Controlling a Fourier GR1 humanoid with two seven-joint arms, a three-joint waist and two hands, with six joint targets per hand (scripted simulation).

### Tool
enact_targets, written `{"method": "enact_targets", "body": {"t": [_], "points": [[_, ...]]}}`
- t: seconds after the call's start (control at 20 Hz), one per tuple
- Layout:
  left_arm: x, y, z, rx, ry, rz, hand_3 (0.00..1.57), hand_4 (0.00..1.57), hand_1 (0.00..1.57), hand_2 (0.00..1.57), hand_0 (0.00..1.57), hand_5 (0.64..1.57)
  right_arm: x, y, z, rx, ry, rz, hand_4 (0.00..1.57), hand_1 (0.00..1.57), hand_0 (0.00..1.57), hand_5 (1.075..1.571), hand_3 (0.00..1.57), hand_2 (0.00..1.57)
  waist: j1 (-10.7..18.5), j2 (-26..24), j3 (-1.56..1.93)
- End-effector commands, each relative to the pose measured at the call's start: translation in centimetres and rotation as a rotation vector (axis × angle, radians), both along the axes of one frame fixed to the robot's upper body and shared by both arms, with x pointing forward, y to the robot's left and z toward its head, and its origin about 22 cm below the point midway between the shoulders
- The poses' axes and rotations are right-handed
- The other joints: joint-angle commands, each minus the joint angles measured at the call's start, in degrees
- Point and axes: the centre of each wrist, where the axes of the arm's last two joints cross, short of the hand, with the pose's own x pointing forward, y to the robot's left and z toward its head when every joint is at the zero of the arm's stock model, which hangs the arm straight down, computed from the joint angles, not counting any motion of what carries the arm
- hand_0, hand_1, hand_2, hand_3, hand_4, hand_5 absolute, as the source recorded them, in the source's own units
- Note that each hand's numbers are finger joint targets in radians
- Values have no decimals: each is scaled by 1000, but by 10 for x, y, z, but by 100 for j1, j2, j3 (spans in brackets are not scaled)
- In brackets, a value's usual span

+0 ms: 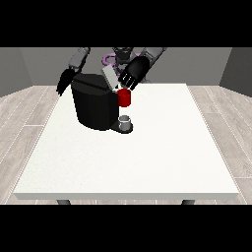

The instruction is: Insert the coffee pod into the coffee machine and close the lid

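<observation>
Two robot hands show up: the robot hand at the view's right (132, 74) hovers over the coffee machine (94, 102) with fingers spread and relaxed, holding nothing I can make out, touching or nearly touching the raised lid (109, 76). The robot hand at the view's left (64, 82) hangs behind the machine, fingers unclear. Outward, a red thing at the machine (124, 97) sits above a grey cup (125, 120) on the machine's base, so closing the lid looks left to do on the white worktop (147, 157).

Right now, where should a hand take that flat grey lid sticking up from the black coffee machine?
Probably the raised upper end of the flat grey lid, coming from above at the view's right, where the black hand is close. It tilts up from the boxy black coffee machine, so pressing down there should swing it shut.
</observation>
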Motion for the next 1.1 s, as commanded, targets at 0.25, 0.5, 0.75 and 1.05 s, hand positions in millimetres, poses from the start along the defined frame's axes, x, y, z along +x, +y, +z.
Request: {"method": "enact_targets", "body": {"t": [0.25,0.5,0.75,1.05], "points": [[3,3,13,-15,13,6,1217,425,1251,1290,1251,1571,3,9,9,4,-13,29,36,0,0,1571,0,0,-151,79,0],[2,-3,-3,-20,14,-48,1191,434,1193,1234,1193,1571,6,-25,3,3,-16,-30,0,0,0,1571,0,0,99,120,1],[3,10,14,-10,-22,29,1188,412,1167,1238,1167,1571,-3,4,-8,7,-30,27,0,0,0,1571,0,0,-208,288,1],[-2,31,32,-1,-77,2,1198,368,1205,1249,1205,1571,0,2,0,-19,-49,1,0,0,0,1571,0,0,-78,370,-1]]}}
